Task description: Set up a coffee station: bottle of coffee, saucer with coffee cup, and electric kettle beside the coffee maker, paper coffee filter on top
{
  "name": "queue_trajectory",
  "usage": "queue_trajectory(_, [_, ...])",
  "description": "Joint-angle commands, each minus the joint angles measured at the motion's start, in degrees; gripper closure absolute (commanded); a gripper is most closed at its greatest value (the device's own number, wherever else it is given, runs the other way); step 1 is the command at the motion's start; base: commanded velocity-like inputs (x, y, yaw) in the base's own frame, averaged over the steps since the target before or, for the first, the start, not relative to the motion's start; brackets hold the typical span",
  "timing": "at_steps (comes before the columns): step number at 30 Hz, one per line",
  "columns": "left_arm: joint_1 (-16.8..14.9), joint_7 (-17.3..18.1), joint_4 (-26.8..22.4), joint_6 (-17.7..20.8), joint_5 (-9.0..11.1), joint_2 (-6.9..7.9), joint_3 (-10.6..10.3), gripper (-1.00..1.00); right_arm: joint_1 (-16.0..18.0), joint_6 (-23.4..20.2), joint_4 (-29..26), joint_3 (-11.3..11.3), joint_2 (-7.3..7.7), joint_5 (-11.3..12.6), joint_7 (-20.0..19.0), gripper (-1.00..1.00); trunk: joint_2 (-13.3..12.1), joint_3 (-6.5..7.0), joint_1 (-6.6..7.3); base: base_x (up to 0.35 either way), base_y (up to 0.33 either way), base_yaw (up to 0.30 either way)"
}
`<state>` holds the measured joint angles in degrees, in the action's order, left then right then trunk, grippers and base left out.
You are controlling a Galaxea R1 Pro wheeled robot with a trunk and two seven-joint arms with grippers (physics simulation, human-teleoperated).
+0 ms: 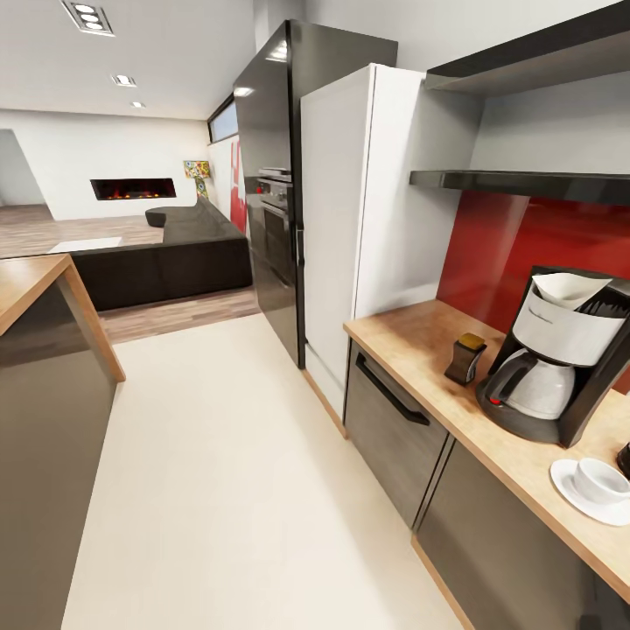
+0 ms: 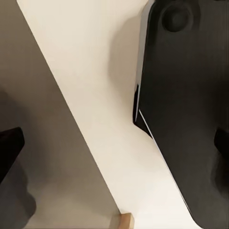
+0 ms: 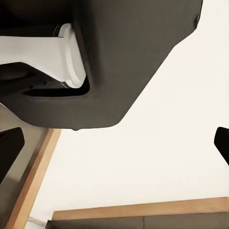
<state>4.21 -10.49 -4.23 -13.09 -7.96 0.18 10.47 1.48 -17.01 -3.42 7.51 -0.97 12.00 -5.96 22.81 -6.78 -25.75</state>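
On the wooden countertop [image 1: 411, 337] at the right stands the black and white coffee maker [image 1: 560, 359], with a white paper filter [image 1: 569, 287] resting in its top. Just left of it sits the dark coffee bottle [image 1: 465, 357] with a tan lid. In front of the machine lies a white saucer [image 1: 569, 490] carrying the white cup [image 1: 602, 479]. A dark object [image 1: 623, 459] is cut off at the frame's right edge. My left gripper [image 2: 114, 143] hangs open over the pale floor, and my right gripper [image 3: 114, 143] is open too, nothing between the fingers.
A white fridge [image 1: 350, 219] and a black oven tower [image 1: 276, 184] line the wall beyond the counter. Two dark shelves [image 1: 525, 182] hang above the red backsplash. A wood-topped island [image 1: 44, 289] stands at the left. A cream floor aisle [image 1: 219, 481] runs between them toward a lounge.
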Motion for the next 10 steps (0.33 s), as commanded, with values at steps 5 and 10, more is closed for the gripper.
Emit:
queue_trajectory(5, [0.04,-0.14,-0.13,-0.27,-0.64,0.31,0.35,-1.0,0.01,-0.21,-0.13,0.48,-0.03,0.42,-0.02,-1.0,0.1,-0.1,-0.03,0.0,0.0,0.0])
queue_trajectory(10, [0.02,-0.14,-0.16,-0.34,-0.58,0.13,0.41,-1.0,0.01,-0.13,-0.31,0.49,0.0,0.4,-0.02,-1.0,0.1,-0.1,-0.03,0.0,0.0,0.0])
